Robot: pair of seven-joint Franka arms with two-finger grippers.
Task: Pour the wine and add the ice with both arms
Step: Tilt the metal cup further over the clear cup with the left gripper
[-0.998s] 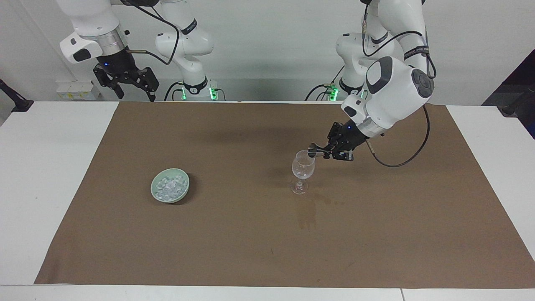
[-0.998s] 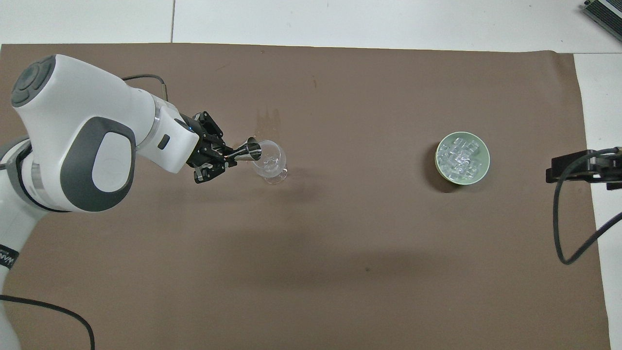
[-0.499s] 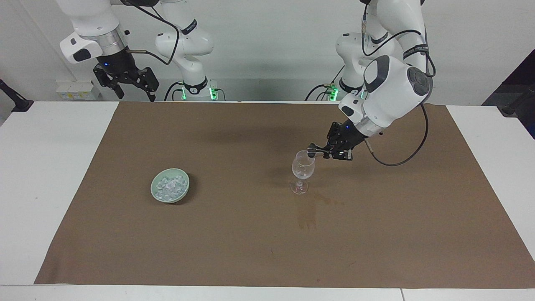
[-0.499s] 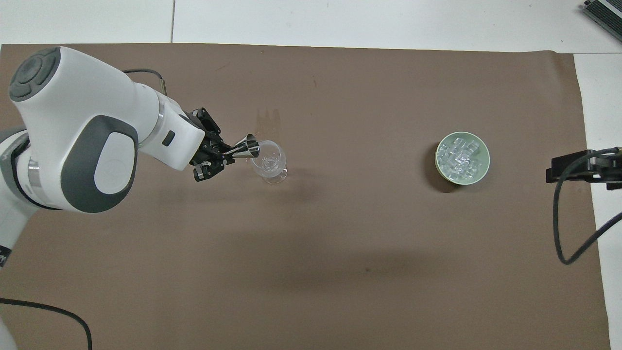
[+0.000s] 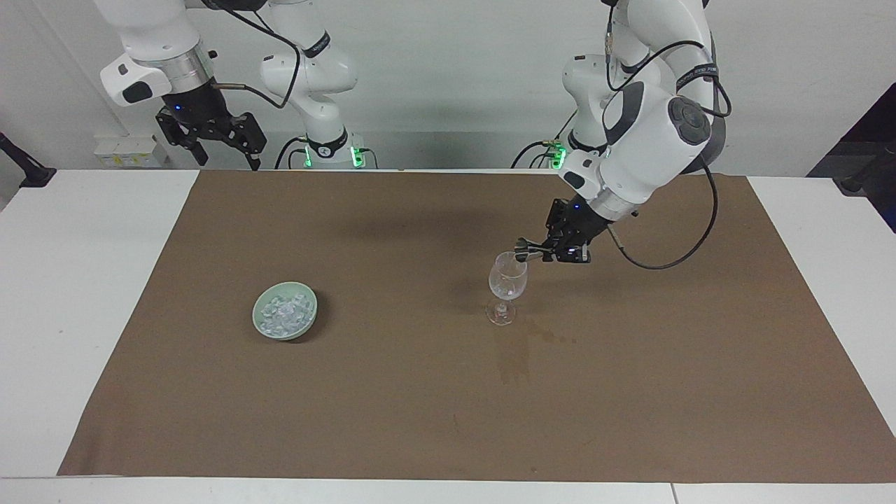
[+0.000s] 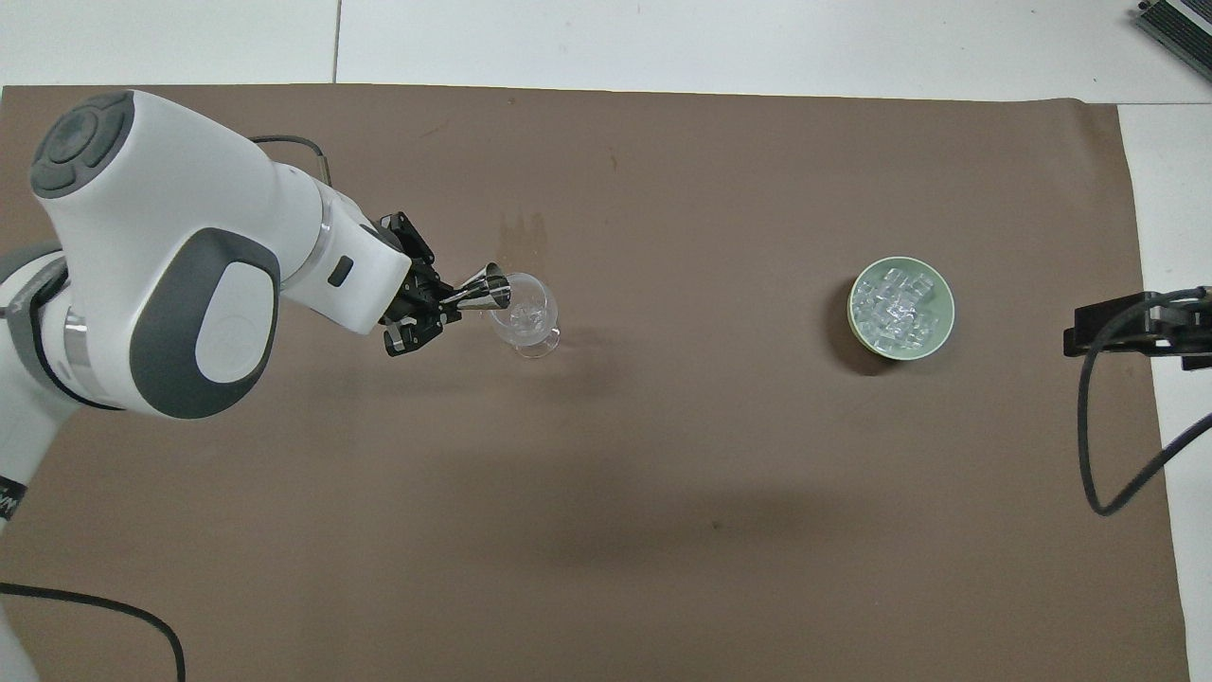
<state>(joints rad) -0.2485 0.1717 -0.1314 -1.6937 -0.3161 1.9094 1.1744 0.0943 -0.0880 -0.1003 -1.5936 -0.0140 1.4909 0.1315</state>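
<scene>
Left gripper clamped on metal jigger, tipped at wine glass rim.
Ice in bowl, well apart, toward waiting, open right gripper.

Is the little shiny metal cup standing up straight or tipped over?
Tipped. The metal cup lies almost sideways in the left gripper, its mouth at the rim of the wine glass. Whether anything is pouring out, I cannot tell.

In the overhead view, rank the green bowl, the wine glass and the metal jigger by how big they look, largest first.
1. green bowl, holding the ice
2. wine glass
3. metal jigger, held tipped over the glass by the left gripper; it is raised nearer the camera, yet looks smallest.
</scene>
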